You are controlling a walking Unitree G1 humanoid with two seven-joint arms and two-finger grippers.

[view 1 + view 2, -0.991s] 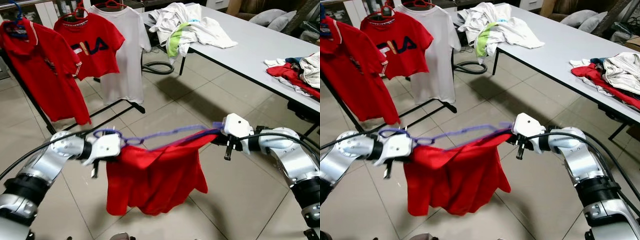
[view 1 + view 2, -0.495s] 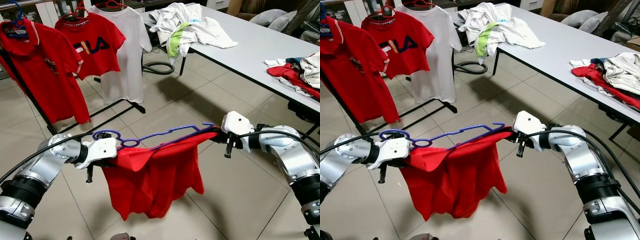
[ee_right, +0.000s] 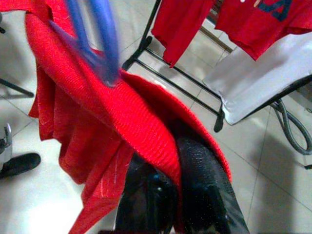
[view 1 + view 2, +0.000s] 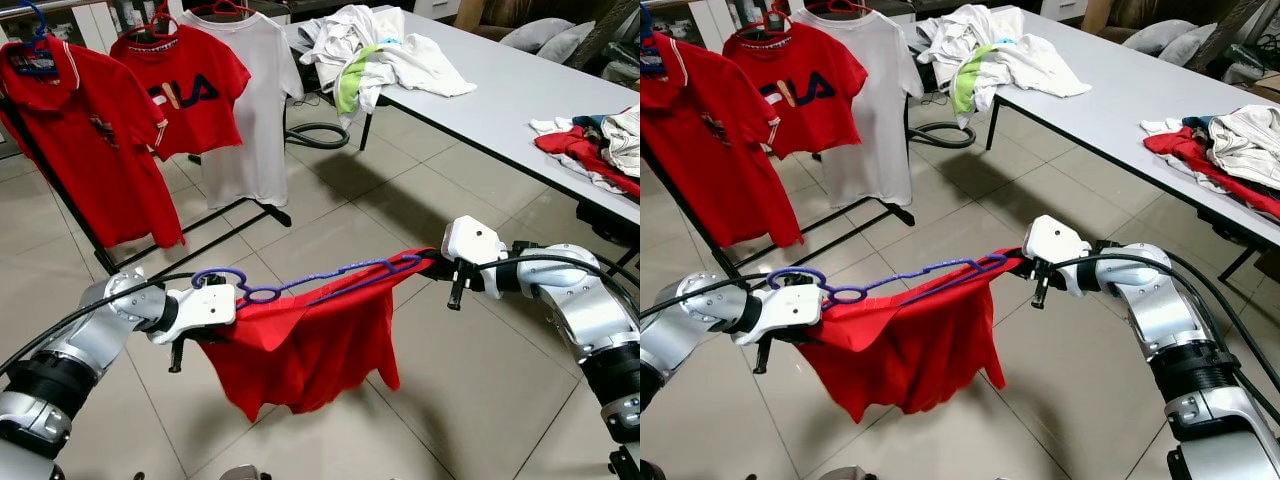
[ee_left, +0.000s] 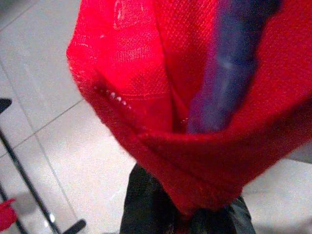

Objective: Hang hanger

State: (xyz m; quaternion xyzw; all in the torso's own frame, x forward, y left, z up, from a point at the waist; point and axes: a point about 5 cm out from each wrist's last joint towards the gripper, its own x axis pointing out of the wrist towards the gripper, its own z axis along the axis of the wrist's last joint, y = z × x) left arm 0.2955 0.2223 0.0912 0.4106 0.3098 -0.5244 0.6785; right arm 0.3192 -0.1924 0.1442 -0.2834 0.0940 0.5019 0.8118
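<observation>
My left pincer and right pincer each clamp a shoulder of the red shirt on its purple hanger, well short of the rack; loose cloth may slip off.

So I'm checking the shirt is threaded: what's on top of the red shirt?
A purple hanger lies along the red shirt, hook by the left gripper. Its end at the right gripper is in plain view.
</observation>
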